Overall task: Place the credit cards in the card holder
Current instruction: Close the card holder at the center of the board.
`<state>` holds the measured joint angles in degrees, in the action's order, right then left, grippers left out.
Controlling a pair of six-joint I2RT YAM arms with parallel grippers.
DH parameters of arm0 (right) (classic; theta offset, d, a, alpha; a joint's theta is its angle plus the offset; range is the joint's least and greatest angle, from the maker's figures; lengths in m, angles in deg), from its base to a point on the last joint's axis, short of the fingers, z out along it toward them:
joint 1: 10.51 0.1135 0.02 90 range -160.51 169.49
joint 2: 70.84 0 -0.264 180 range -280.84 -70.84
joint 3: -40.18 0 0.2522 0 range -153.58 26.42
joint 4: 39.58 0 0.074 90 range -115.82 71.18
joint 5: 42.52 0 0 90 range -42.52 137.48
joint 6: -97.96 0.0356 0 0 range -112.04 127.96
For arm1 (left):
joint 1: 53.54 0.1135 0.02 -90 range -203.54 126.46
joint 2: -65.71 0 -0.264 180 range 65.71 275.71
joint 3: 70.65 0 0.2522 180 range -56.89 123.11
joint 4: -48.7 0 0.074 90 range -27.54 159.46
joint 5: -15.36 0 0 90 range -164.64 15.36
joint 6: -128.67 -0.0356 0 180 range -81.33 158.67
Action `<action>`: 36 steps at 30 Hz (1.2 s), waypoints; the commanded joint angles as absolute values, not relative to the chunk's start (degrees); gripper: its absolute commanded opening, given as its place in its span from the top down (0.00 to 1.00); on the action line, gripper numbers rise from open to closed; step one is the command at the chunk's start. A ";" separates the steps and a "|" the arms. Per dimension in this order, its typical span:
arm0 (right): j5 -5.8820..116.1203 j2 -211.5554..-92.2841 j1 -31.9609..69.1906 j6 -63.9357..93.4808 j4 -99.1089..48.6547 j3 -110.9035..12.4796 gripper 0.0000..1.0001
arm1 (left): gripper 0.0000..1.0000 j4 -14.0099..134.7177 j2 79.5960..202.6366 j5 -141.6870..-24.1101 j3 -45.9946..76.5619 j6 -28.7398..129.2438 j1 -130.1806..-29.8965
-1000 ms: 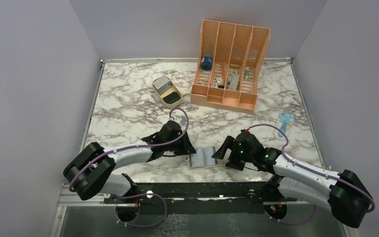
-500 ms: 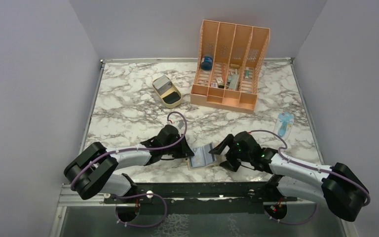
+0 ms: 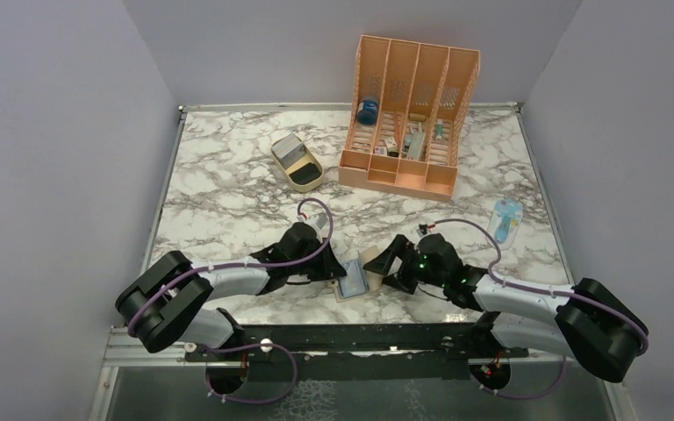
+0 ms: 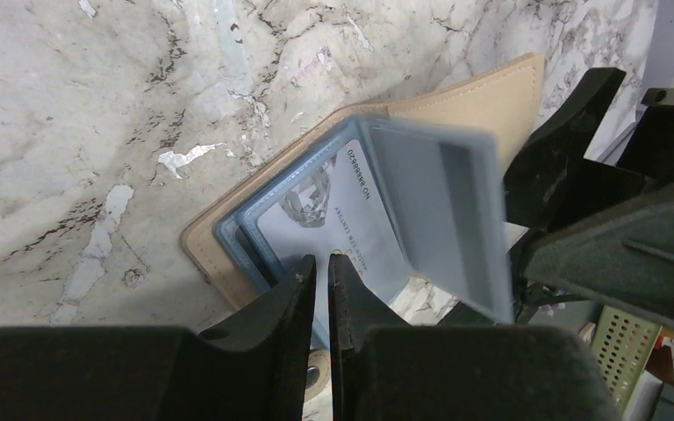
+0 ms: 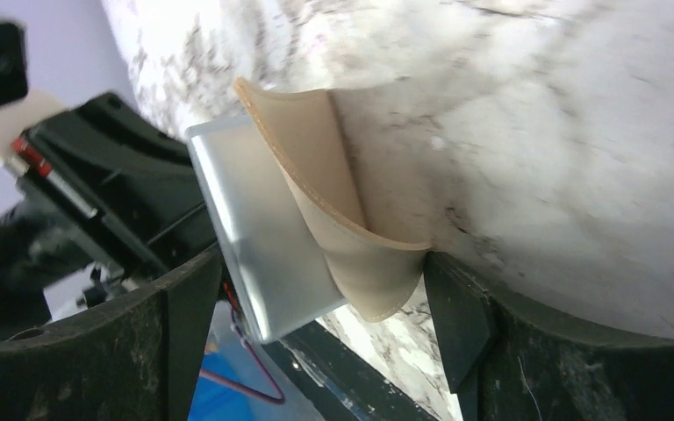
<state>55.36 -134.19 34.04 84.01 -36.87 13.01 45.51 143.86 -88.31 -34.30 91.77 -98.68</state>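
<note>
The card holder (image 3: 354,282) is a tan wallet lying near the table's front edge, half folded. Its right half (image 3: 373,259) stands raised. In the left wrist view a silver-grey credit card (image 4: 333,210) sits in the light-blue left pocket, and the blue inner flap (image 4: 443,202) tilts up over it. My left gripper (image 4: 320,260) is shut, its tips down on that card's near end. My right gripper (image 5: 325,263) is open wide around the raised tan flap (image 5: 316,175), one finger (image 5: 452,307) under its outer side.
A big orange slotted organizer (image 3: 408,123) with small items stands at the back. A tan oval tray (image 3: 298,164) holding a flat grey thing lies to its left. A blue-and-white item (image 3: 506,219) lies at the right. The table's front edge runs just in front of the wallet.
My right gripper has moved left and tipped the wallet's right half up from flat towards the left half. The left gripper has stayed on the wallet's left side.
</note>
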 commanded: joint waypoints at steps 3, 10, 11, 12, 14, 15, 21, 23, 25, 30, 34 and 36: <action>67.58 -136.43 34.40 68.30 -53.85 12.62 0.13 | 0.85 49.52 145.01 -85.54 -36.27 90.61 -99.06; 76.81 -142.21 34.40 63.36 -60.11 11.37 0.15 | 0.84 50.58 143.91 -85.32 -35.95 90.70 -99.06; 77.64 -143.47 34.39 63.07 -60.63 11.06 0.15 | 0.84 51.12 143.62 -85.19 -35.68 90.58 -99.07; 78.57 -144.73 34.38 62.91 -61.17 10.76 0.15 | 0.84 51.94 143.19 -85.02 -35.24 90.47 -99.07; 80.47 -146.97 34.40 62.62 -62.00 9.85 0.17 | 0.82 53.89 141.94 -84.70 -34.21 90.07 -99.07; 81.10 -147.70 34.38 62.69 -62.27 9.55 0.18 | 0.81 55.31 141.05 -84.38 -33.52 89.77 -99.07; 81.58 -148.61 34.40 62.66 -61.10 8.71 0.21 | 0.74 63.48 134.09 -81.28 -30.59 89.31 -98.91; 81.29 -148.13 34.40 62.44 -59.66 8.10 0.23 | 0.73 64.39 132.33 -80.74 -30.95 89.81 -98.95; 80.75 -147.46 34.39 61.97 -57.84 7.40 0.28 | 0.73 64.85 131.22 -80.53 -31.55 90.23 -98.97; 80.14 -146.54 34.36 60.67 -54.11 5.35 0.30 | 0.73 66.30 130.75 -80.18 -32.70 90.21 -98.87; 78.38 -146.76 34.40 59.94 -51.53 3.97 0.32 | 0.73 66.92 130.50 -80.04 -33.06 89.94 -98.89; 77.72 -147.72 34.40 59.42 -50.63 3.31 0.43 | 0.73 67.54 130.65 -79.87 -33.00 89.71 -98.85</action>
